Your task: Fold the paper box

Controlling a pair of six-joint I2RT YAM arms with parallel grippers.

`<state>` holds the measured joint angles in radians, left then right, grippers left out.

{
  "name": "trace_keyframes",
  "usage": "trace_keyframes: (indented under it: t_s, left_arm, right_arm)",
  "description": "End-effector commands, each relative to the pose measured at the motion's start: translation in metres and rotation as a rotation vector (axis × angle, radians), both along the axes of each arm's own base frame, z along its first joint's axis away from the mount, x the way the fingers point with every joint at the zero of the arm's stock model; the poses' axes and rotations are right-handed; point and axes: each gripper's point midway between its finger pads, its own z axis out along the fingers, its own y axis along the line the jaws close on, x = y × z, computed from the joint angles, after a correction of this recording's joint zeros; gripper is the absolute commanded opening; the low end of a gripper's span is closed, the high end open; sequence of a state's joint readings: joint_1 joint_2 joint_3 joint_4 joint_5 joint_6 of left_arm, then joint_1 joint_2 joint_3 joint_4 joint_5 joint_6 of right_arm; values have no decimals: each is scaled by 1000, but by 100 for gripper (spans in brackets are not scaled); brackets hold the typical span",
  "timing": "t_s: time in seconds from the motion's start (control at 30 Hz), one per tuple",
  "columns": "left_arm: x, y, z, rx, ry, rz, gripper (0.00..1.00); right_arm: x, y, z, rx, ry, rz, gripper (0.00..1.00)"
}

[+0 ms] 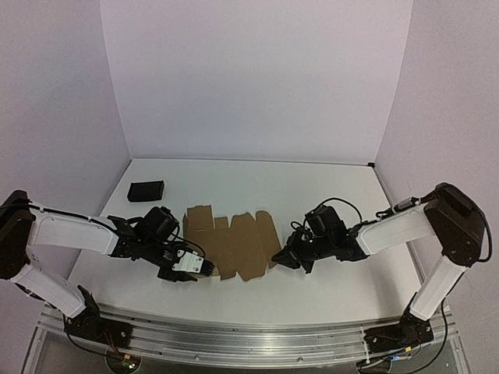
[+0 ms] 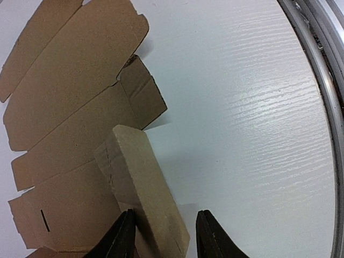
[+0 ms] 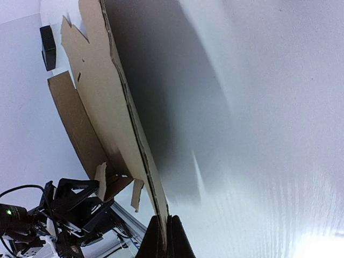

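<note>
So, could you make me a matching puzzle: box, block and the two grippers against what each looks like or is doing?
1 box
2 block
3 left gripper
4 right gripper

A shut on the box's edge
B black, alone at far left
C brown sheet, die-cut
D open, astride a raised flap

Pairs: 1-C, 2-B, 3-D, 4-A

paper box (image 2: 70,107): you had it lying mostly flat at the view's left, brown, with a narrow slot (image 2: 44,220) near its lower corner.
flap (image 2: 142,183): stood tilted up off the sheet.
left gripper (image 2: 165,236): your jaws stood apart; the flap lay against one, clear of the other.
table (image 2: 242,134): white, grained.
rail (image 2: 322,54): metal, along the right edge.
</note>
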<state>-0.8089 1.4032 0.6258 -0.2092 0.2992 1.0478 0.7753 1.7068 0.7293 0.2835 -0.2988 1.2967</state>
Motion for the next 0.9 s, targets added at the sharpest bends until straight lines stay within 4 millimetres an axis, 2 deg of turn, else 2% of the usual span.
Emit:
trace_keyframes:
  t_s: [0.0, 0.13, 0.23, 0.37, 0.47, 0.57, 0.63, 0.7, 0.87]
  left_arm:
    - [-12, -6, 14, -53, 21, -55, 43]
    - [-23, -7, 18, -70, 46, -103, 44]
    - [-32, -6, 21, -80, 41, -166, 45]
    - [-45, 2, 15, -74, 19, -249, 43]
    - [-44, 2, 12, -71, 10, -244, 43]
    - [-34, -1, 15, -67, 3, -204, 43]
    - [-28, -5, 24, -79, -5, -176, 43]
    - [-26, -9, 43, -115, -22, -175, 45]
    - [-43, -12, 95, -246, -8, -211, 63]
  right_arm:
    - [13, 8, 42, -15, -87, -64, 0]
    - [9, 17, 56, -8, -100, -69, 0]
    - [9, 15, 61, 1, -102, -95, 0]
    - [8, 12, 71, 20, -110, -128, 0]
    - [5, 16, 79, 37, -114, -128, 0]
    - [-1, 22, 81, 42, -111, -113, 0]
    - [-5, 22, 80, 38, -107, -110, 0]
    - [-7, 20, 80, 28, -109, -116, 0]
    - [-9, 12, 85, -15, -128, -116, 0]
